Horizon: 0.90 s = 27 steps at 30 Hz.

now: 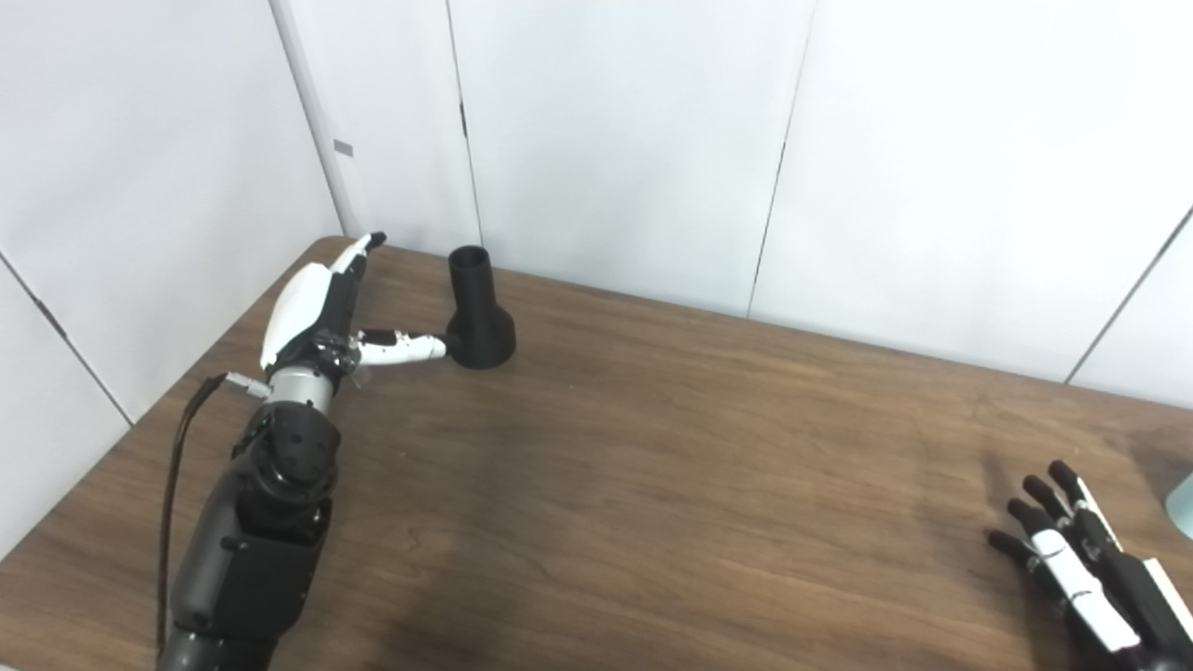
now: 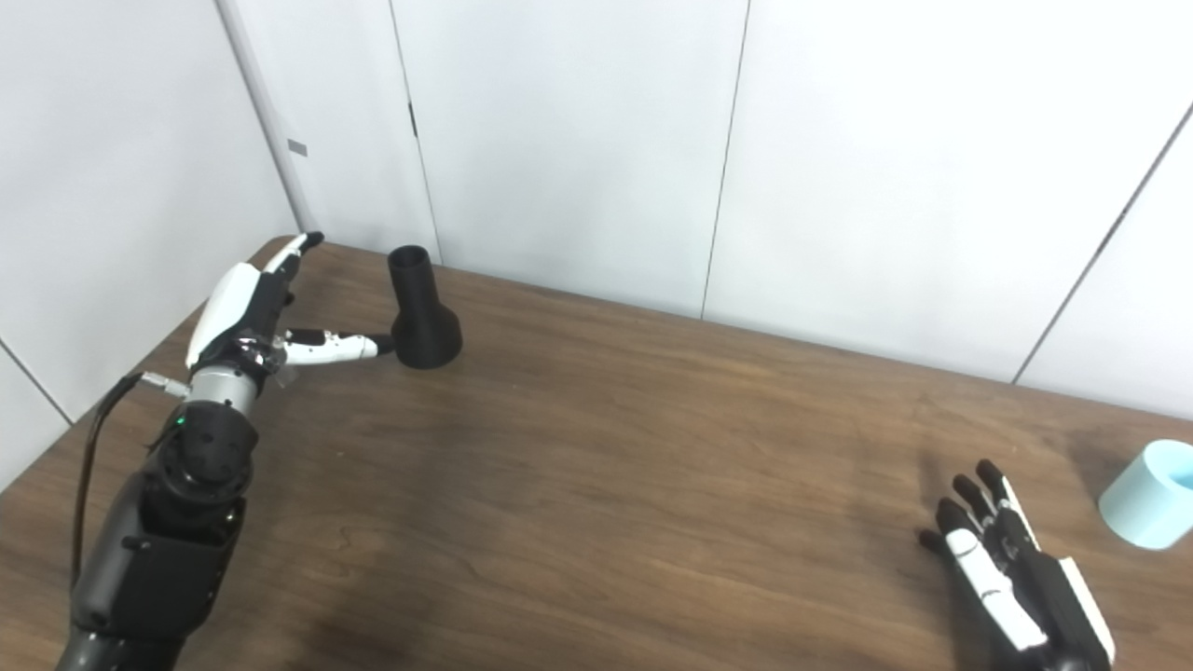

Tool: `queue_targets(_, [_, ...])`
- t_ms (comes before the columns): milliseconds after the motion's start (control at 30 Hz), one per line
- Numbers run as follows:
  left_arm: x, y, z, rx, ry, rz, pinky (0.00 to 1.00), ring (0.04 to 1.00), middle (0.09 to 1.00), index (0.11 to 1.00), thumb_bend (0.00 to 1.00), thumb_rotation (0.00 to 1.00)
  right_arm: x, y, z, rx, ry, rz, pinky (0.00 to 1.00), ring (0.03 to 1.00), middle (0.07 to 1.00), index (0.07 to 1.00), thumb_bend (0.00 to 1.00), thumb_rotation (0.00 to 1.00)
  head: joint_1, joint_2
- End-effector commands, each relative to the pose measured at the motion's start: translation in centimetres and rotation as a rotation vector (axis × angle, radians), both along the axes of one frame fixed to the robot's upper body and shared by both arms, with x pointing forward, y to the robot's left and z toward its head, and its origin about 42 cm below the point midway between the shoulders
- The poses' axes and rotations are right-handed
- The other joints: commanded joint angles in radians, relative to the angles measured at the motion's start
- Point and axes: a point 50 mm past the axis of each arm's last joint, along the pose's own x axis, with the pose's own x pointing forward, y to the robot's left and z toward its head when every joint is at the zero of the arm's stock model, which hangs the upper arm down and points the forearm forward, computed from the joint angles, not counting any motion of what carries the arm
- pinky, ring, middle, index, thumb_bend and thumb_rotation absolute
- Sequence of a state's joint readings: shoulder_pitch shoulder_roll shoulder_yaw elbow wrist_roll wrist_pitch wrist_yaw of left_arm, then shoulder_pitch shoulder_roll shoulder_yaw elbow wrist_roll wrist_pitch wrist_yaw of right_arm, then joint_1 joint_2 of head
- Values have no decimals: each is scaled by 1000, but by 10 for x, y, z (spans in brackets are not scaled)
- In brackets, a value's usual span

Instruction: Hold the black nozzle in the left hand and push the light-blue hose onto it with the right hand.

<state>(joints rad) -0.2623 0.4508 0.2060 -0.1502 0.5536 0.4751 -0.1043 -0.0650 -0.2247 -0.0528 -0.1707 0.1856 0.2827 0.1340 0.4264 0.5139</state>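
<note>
The black nozzle (image 1: 479,312) stands upright on its flared base at the far left of the wooden table (image 1: 652,466). My left hand (image 1: 322,312) is open just left of it, fingers stretched toward the back wall and the thumb tip above and in front of the nozzle's base. The light-blue hose (image 2: 1148,506) is a short pale cylinder standing at the right edge of the table; in the left eye view only a sliver of it shows. My right hand (image 2: 1011,564) hovers open near the front right, fingers spread, a short way left of the hose.
White wall panels (image 1: 652,140) close off the back and left sides of the table. The table's rounded far-left corner (image 1: 326,244) lies just beyond my left fingertips. A black cable (image 1: 177,466) hangs along my left forearm.
</note>
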Motion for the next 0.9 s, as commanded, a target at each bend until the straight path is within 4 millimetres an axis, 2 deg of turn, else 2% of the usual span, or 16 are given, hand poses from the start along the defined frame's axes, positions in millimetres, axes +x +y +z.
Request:
queue_targets(0, [10, 3, 25, 94, -37, 1, 836, 941, 948, 956, 1000, 286, 1, 5, 11, 5, -40, 43, 826, 941, 967, 1000, 253, 485, -2, 3])
queue_targets(67, [15, 2, 25, 137, 2, -1, 879, 940, 946, 957, 1000, 326, 0, 6, 12, 19, -38, 42, 839, 947, 967, 1000, 244, 467, -3, 4])
queue_targets(100, [17, 1, 25, 150, 19, -5, 904, 942, 947, 961, 1000, 342, 0, 6, 12, 25, -39, 40, 839, 949, 967, 1000, 240, 529, -3, 4])
queue_targets(167, [21, -1, 24, 159, 43, -4, 930, 949, 953, 968, 1000, 349, 0, 6, 13, 32, -41, 41, 832, 946, 964, 1000, 263, 767, -3, 4])
queue_targets(267, [26, -5, 22, 175, 63, 8, 932, 958, 956, 955, 1000, 342, -1, 6, 14, 38, -37, 37, 831, 945, 963, 1000, 341, 954, 0, 12])
queue_targets(300, [27, -6, 22, 178, 72, 13, 939, 960, 957, 954, 1000, 341, -1, 6, 14, 38, -35, 36, 831, 945, 963, 1000, 349, 977, 0, 12])
queue_targets(400, [33, -10, 21, 179, 101, 21, 993, 990, 975, 971, 1000, 345, -1, 6, 15, 40, -35, 39, 826, 950, 969, 1000, 364, 998, 0, 16])
queue_targets(733, [54, -16, 18, 225, 226, 35, 1000, 1000, 990, 948, 1000, 356, -2, 5, 17, 50, -35, 59, 843, 962, 977, 1000, 358, 1000, 0, 18])
queue_targets(867, [63, -16, 15, 197, 258, 50, 1000, 1000, 992, 964, 1000, 324, -3, 4, 17, 62, -26, 57, 847, 963, 976, 1000, 347, 1000, -1, 22])
